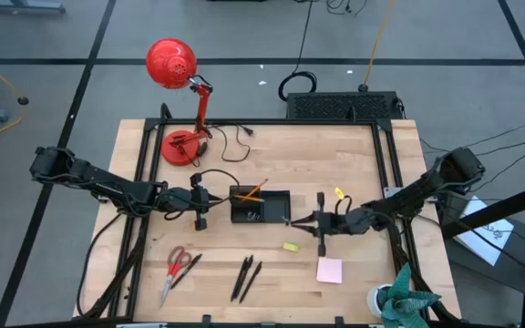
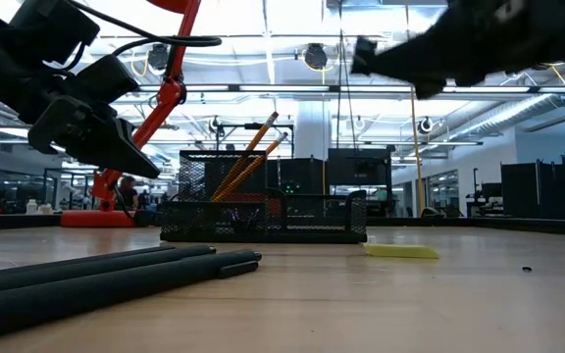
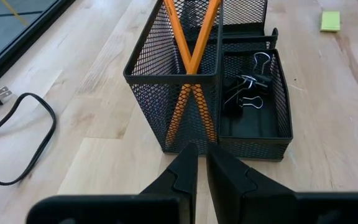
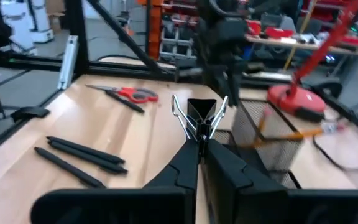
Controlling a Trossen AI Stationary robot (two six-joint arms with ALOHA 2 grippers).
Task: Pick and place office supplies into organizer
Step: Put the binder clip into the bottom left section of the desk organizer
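Observation:
The organizer (image 1: 276,193) is a black mesh tray at the table's middle. Two orange pencils (image 3: 191,62) stand crossed in its tall cup, and black clips (image 3: 247,87) lie in a low compartment. My left gripper (image 1: 215,200) is slightly open and stops just short of the organizer's left wall (image 3: 160,93), pointing slightly down. My right gripper (image 1: 292,221) is at the organizer's right end, level and shut on a black binder clip (image 4: 201,112). Red-handled scissors (image 1: 176,269), black pens (image 1: 244,278), a yellow piece (image 1: 290,246) and a pink sticky pad (image 1: 329,270) lie flat near the table's front edge. My right gripper pinches the binder clip's narrow end (image 4: 199,138), where its two silver wire handles meet, between its fingertips. The fingers are level and come from the table's right. The clip is lifted clear of the table. Its black body sticks out beyond the tips and its handles are splayed to both sides.
A red desk lamp (image 1: 176,91) stands at the far left with its cord (image 1: 231,137) on the table. A black box (image 1: 340,105) sits behind the far edge. A second yellow bit (image 1: 339,193) is on my right gripper's cable. A green object (image 1: 404,305) is at the near right corner.

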